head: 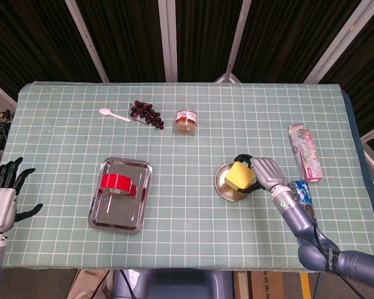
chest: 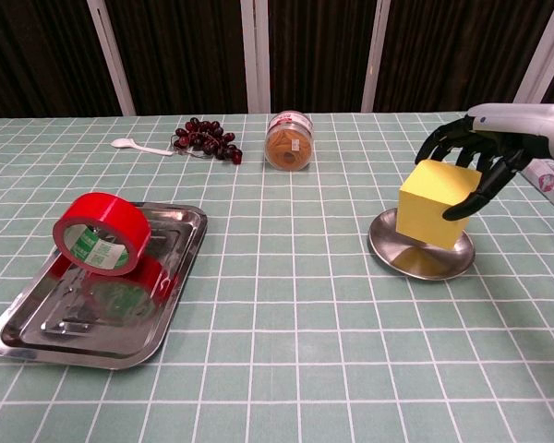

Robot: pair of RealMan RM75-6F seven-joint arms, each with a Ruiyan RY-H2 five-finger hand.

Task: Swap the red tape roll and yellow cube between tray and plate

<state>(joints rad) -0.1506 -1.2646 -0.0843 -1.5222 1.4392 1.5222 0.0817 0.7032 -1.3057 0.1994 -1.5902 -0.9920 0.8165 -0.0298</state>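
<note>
Right hand [chest: 475,157], fingers [chest: 463,209] clamped on the yellow cube [chest: 432,204], over the plate [chest: 421,257] (contact with it unclear). Left hand [head: 4,199] off the table [head: 237,112], fingers spread. Red tape roll [chest: 99,233] leans in the tray [chest: 180,268], well left; jar [chest: 289,141] and grapes [chest: 206,138] beyond.

Lab bench (gridded cloth [head: 249,118])

A green checked cloth covers the tabletop [head: 193,205]. On it lie a steel tray [head: 101,213], a round metal plate [head: 224,187], a white spoon [head: 112,114], a grape bunch [head: 146,113], a small jar [head: 186,121] and two snack packets [head: 305,151] [head: 305,215] at the right edge.
</note>
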